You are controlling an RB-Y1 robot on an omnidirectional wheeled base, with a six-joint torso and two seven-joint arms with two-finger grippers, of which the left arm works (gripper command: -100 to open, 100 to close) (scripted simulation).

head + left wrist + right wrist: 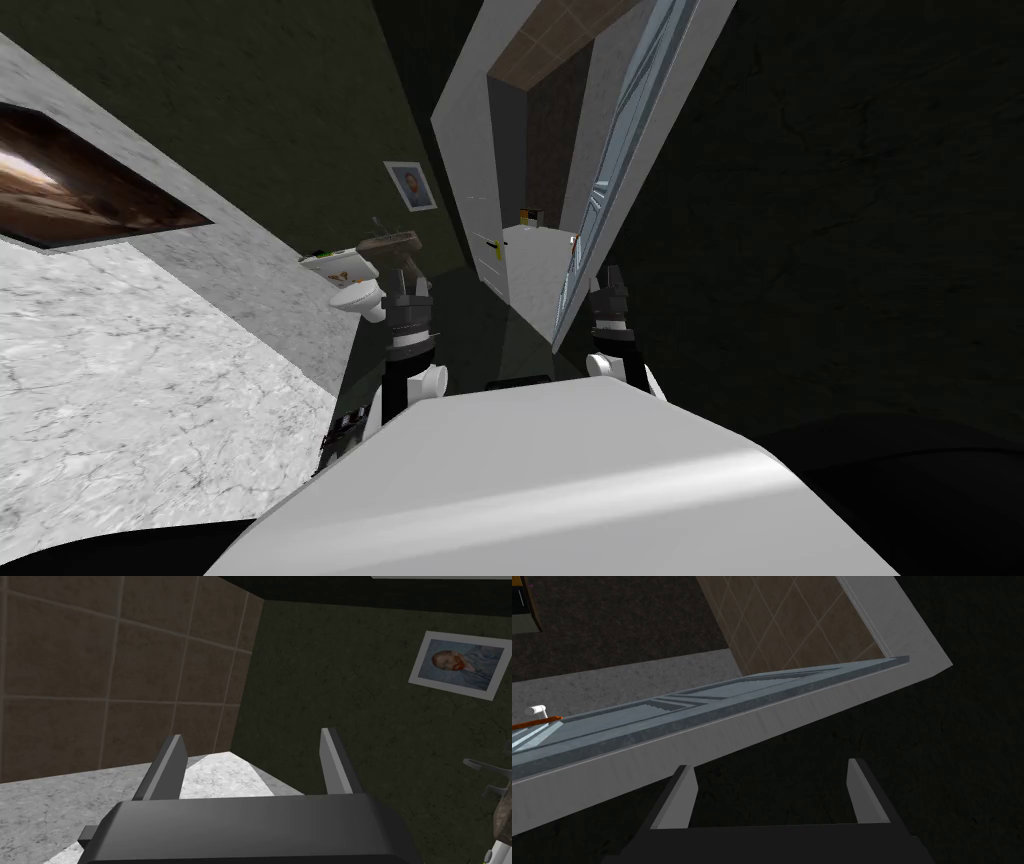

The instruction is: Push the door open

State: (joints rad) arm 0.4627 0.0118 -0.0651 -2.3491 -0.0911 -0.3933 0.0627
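Observation:
A blue-grey panelled door [612,160] stands ahead on my right, seen almost edge-on inside its light grey frame [655,150]. In the right wrist view the same door [712,701] runs along its frame [762,731], with an orange and white handle [539,715] at its far end. My right gripper [608,283] hovers just short of the door's edge, open [772,781] with nothing between its fingers and facing the dark wall beside the frame. On the left my left gripper [410,285] is raised, open and empty [250,761], facing a dark green wall.
A marble wall [120,380] fills the left side. A white toilet [357,297] and a small sink [340,265] stand beside it under a portrait picture [411,186]. A white panel with a yellow handle [490,245] borders the narrow passage ahead.

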